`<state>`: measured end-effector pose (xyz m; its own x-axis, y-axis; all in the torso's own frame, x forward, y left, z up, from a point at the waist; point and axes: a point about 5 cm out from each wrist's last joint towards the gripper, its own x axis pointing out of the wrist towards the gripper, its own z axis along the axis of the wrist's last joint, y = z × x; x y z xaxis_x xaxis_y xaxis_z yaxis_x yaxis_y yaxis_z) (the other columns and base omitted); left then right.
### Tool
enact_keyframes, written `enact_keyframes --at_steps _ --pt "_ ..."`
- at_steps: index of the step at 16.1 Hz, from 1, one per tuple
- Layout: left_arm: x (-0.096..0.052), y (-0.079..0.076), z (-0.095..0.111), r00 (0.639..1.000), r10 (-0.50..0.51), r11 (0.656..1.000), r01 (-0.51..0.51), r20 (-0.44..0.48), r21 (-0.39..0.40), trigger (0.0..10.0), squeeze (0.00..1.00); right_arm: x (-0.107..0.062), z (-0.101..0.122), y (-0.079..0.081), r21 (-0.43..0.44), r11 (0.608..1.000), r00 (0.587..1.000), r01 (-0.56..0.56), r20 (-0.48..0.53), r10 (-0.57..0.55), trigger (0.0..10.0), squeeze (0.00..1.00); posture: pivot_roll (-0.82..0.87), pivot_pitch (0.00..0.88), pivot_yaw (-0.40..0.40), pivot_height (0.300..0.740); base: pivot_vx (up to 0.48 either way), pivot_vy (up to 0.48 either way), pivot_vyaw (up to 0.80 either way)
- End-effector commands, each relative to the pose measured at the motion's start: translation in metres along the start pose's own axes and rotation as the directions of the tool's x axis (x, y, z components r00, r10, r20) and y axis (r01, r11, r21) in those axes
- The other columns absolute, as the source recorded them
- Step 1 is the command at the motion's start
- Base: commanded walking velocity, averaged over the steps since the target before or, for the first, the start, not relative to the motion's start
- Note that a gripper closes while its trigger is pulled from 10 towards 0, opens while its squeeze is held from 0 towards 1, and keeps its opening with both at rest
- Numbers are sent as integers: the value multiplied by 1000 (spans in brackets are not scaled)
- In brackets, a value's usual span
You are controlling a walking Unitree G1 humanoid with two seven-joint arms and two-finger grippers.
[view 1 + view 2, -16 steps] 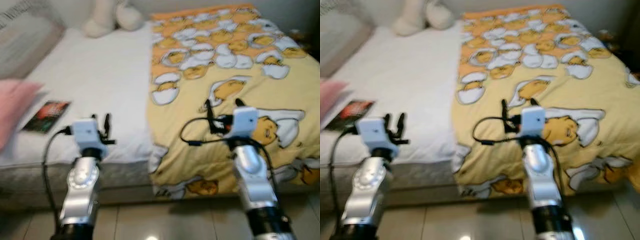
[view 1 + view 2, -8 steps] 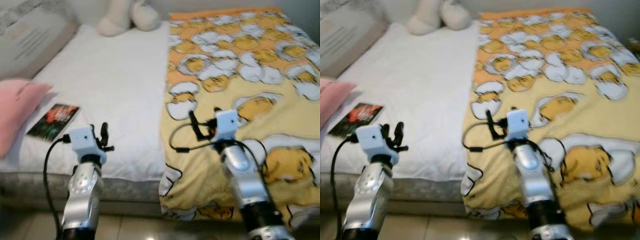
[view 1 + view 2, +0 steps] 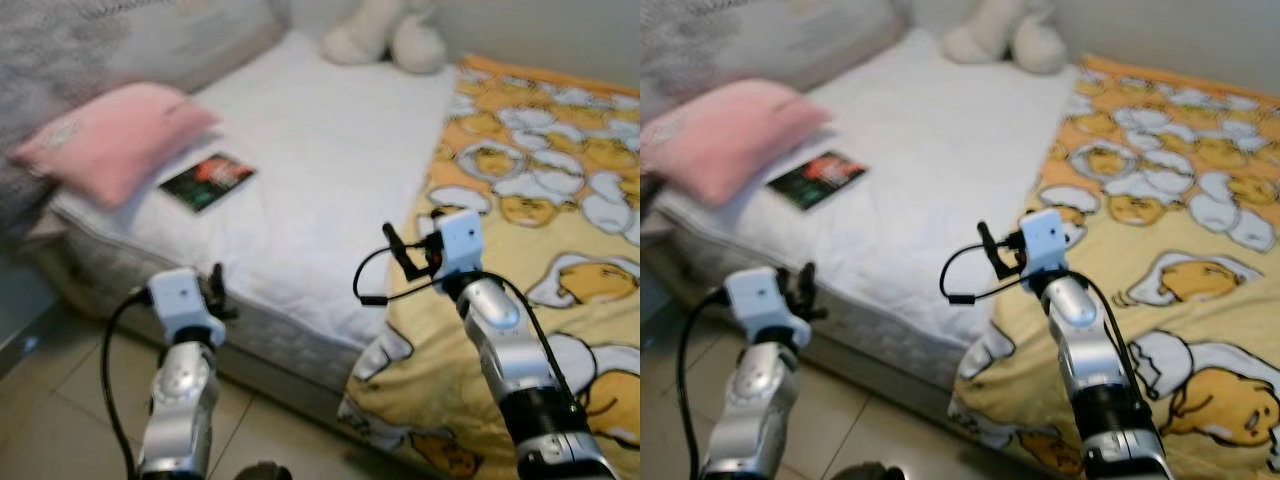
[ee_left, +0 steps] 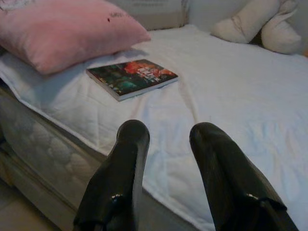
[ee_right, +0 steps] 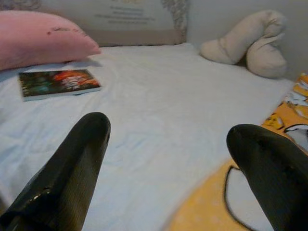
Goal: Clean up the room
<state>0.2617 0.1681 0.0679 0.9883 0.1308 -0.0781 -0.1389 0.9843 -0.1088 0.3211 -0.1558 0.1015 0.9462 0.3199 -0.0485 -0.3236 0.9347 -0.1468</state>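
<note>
Turning has swung our view across the bed [image 3: 330, 190]: a second ago the yellow quilt [image 3: 560, 200] filled most of what lay ahead, and now the white sheet, the pink pillow [image 3: 120, 135] and the book [image 3: 207, 181] sit closer to centre. The things themselves have not shifted; only we have. We judge this as lining up on the loose items at the head of the bed, with the book the likeliest thing to tidy first.

Our left gripper [image 4: 166, 159] hangs low off the mattress edge, fingers a little apart and empty. From it, the book lies ahead and slightly to the left, flat on the sheet, with the pillow just beyond it and touching or nearly touching its far corner. Our right gripper [image 5: 173, 159] is held over the seam where quilt meets sheet, spread wide and holding nothing; the book is well ahead of it and to its left.

Book: thin, rigid, glossy dark cover with red and green print, square corners. Pillow: soft, plump, matte pink fabric. Sheet: white, quilted, lightly creased. Quilt: yellow, printed with egg-yolk cartoon figures, draped over the bed's side toward the tiled floor [image 3: 60, 420]. A cream plush toy [image 3: 385, 35], rounded and limp, rests at the far end by the wall.
</note>
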Motion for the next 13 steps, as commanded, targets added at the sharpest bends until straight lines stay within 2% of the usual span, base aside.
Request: enact_keyframes --at_steps 1,4,6,8,10,11,13 --pt "4 0 12 999 -22 999 21 37 35 10000 0 -2 -5 2 62 997 999 45 -2 -45 10000 271 -110 0 6 740 0 -431 475" --pt "4 2 15 999 -10 999 9 45 41 10000 0 -2 -9 13 64 998 1000 15 -7 -14 10000 275 -108 0 17 740 0 -421 471" --pt "3 2 15 999 6 1000 -7 38 29 10000 0 -1 -10 13 64 998 1000 15 -6 -15 10000 275 -105 0 34 740 0 -424 469" --pt "2 -1 16 999 -15 999 13 42 50 10000 0 0 -11 12 69 997 999 32 -5 -32 10000 278 -105 0 34 740 0 -420 469" --pt "-1 3 16 999 -13 998 10 37 65 10000 0 2 -10 13 77 996 999 39 -1 -39 10000 290 -98 0 44 740 0 -424 466" --pt "-2 7 15 1000 -1 998 -1 29 64 10000 0 1 -11 15 79 996 999 38 -2 -38 10000 294 -93 0 51 740 0 0 469" --pt "-7 12 11 1000 -14 992 14 6 122 10000 0 -4 -17 14 82 996 999 47 -10 -46 10000 310 -95 0 58 740 0 0 469"
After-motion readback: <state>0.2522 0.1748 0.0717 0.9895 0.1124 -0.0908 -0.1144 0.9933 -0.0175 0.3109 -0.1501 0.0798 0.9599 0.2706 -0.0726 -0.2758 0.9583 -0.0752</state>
